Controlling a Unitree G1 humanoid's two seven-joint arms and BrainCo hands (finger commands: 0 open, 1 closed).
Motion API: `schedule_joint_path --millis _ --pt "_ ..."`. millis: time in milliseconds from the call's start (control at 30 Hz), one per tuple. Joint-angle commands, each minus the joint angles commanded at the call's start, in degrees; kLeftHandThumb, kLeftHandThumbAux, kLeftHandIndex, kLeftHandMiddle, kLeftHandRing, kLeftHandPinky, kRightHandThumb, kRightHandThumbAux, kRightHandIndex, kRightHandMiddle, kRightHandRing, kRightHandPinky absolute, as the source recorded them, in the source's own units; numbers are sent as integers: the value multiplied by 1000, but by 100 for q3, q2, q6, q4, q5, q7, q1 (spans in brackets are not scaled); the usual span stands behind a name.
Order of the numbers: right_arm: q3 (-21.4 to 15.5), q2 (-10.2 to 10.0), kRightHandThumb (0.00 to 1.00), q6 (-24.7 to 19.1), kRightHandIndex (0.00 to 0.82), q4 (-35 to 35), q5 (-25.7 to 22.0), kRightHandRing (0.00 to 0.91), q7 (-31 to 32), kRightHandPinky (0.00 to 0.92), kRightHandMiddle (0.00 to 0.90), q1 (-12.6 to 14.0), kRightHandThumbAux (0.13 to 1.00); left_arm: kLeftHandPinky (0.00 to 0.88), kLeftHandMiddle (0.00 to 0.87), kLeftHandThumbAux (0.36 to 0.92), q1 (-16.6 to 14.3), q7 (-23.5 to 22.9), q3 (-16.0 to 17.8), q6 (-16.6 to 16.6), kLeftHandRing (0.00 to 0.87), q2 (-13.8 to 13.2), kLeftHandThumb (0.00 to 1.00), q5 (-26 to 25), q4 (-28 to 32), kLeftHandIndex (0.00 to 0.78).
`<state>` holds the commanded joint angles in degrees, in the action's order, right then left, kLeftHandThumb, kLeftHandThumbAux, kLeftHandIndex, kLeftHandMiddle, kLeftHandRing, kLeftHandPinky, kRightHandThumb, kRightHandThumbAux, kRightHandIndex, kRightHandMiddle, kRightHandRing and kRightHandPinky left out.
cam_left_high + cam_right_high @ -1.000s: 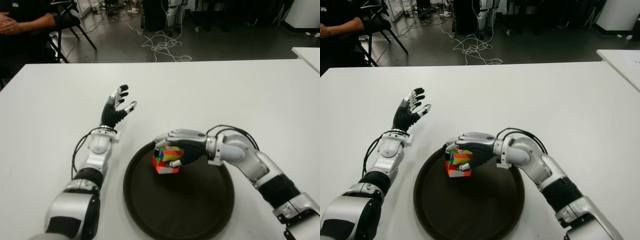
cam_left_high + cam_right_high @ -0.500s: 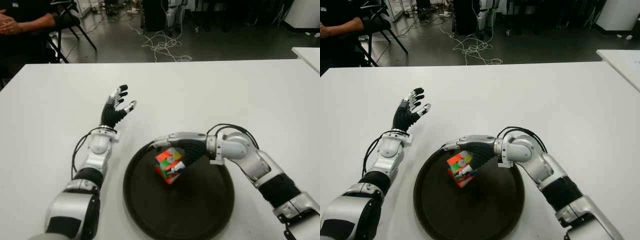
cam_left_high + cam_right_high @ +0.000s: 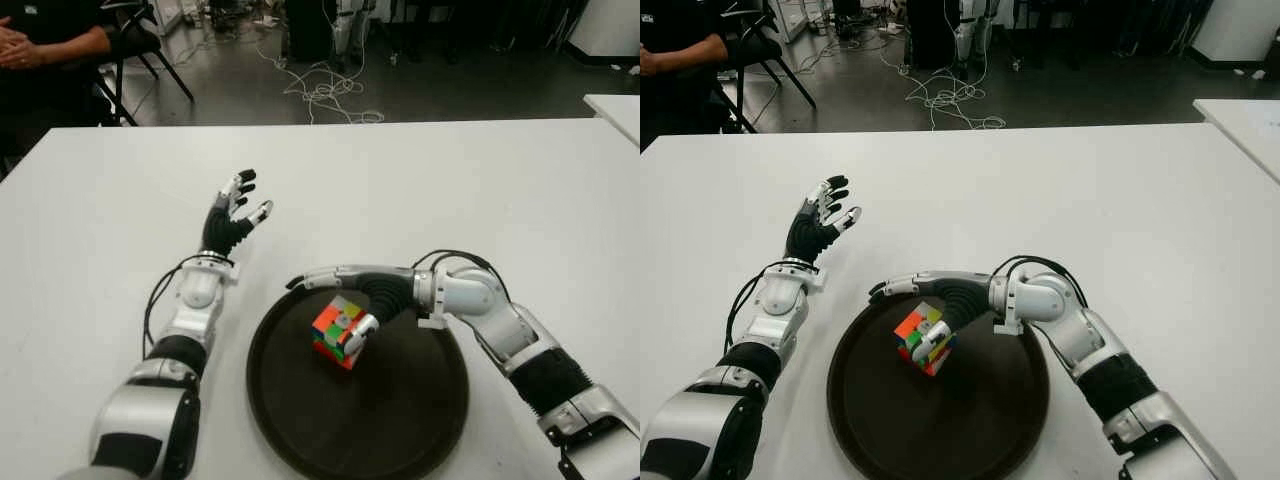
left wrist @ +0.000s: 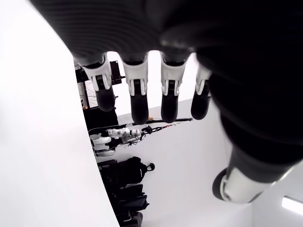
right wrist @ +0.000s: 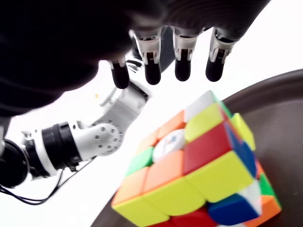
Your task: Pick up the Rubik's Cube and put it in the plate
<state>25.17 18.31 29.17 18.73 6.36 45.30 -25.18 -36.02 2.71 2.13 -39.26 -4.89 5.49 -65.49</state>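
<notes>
In the left eye view, the right robot hand (image 3: 340, 290) reaches over the far rim of the dark round plate (image 3: 400, 420) with its fingers stretched out flat and holding nothing. The Rubik's Cube (image 3: 338, 332) sits flat inside the plate, just under that hand's palm; the thumb (image 3: 362, 330) lies against the cube's side, the other fingers extend past it. The left robot hand (image 3: 236, 215) shows well apart from the right one, on the plate's left and farther out over the white tabletop (image 3: 420, 190), fingers spread and empty. A seated person (image 3: 45, 40) is beyond the tabletop's far left corner, and cables (image 3: 320, 90) trail on the floor behind.

The right eye view shows the same layout: cube under the released right hand, within the plate's far half.

In the left wrist view, the left hand's fingers (image 4: 137, 90) hang straight and loose, gripping nothing.

In the right wrist view, the right hand's fingertips (image 5: 182, 59) point away above the cube, clear of it; the cube rests flat on the plate's dark surface.
</notes>
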Motion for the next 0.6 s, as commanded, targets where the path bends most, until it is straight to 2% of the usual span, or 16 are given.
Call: schedule_joint_path --millis 200,333,500,600 --pt "-50 -59 0 108 0 138 -184 0 116 0 0 -25 324 91 149 662 -1 67 -13 4 103 -2 0 29 -10 152" --pt "-119 -102 0 124 0 220 -402 0 272 0 0 -44 298 94 153 679 -22 16 5 15 110 -5 12 -5 -40 155" --pt "-241 -49 0 94 0 202 -616 0 481 0 0 -93 270 83 158 694 -24 -56 28 6 110 -2 29 -50 -43 165" --pt "-397 -2 0 78 0 263 -868 0 684 0 0 -239 266 84 155 695 -14 -84 32 -1 108 -7 22 -58 -34 164"
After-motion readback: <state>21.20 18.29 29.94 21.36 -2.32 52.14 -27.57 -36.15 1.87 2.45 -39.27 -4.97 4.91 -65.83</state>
